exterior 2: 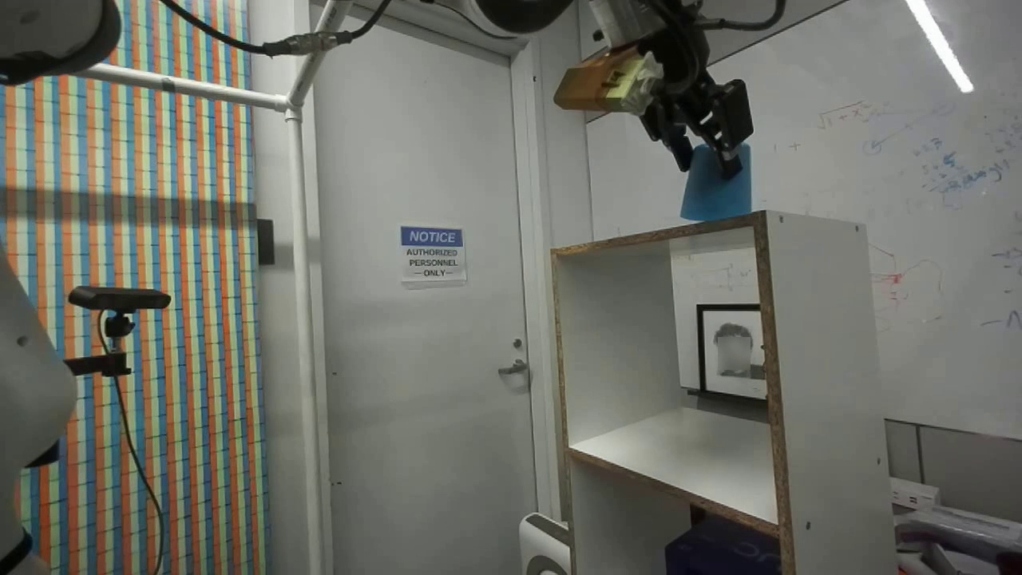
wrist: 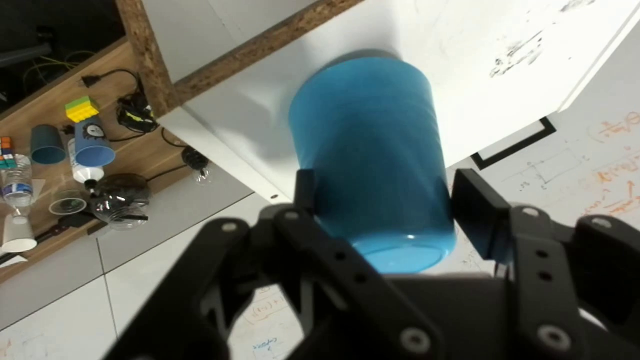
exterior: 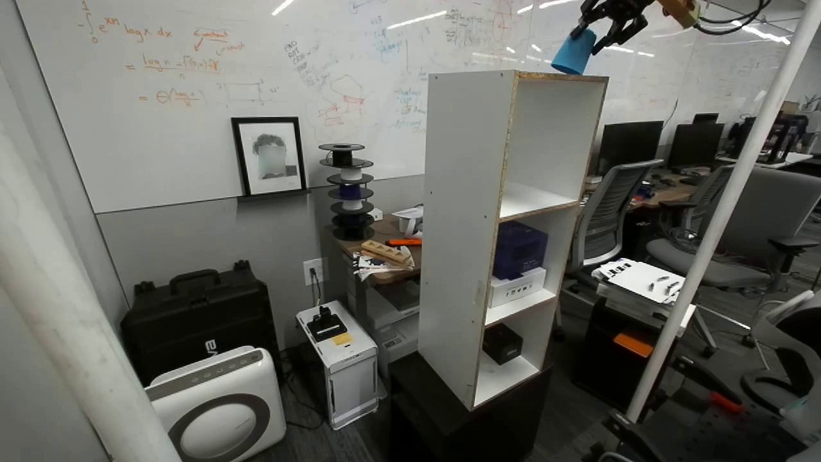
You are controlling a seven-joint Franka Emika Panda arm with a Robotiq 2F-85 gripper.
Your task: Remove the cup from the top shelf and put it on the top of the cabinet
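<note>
The blue cup point(exterior: 570, 59) is upside down, its wide rim facing down over the top of the tall white cabinet point(exterior: 465, 192). It also shows in an exterior view point(exterior 2: 713, 196) above the cabinet's front edge point(exterior 2: 671, 233). My gripper point(exterior: 587, 40) has one finger on each side of the cup, near its closed base, and is shut on it. In the wrist view the gripper point(wrist: 382, 197) holds the cup point(wrist: 370, 125), with its rim close to the white cabinet top point(wrist: 480, 65). The cup tilts slightly. I cannot tell whether the rim touches the surface.
Lower shelves hold a purple box point(exterior: 521, 249) and a small black box point(exterior: 502, 343). A whiteboard point(exterior: 192, 77) stands behind. In the wrist view a wooden desk point(wrist: 120, 57) carries other cups point(wrist: 47, 145) and a clear bottle point(wrist: 19, 180).
</note>
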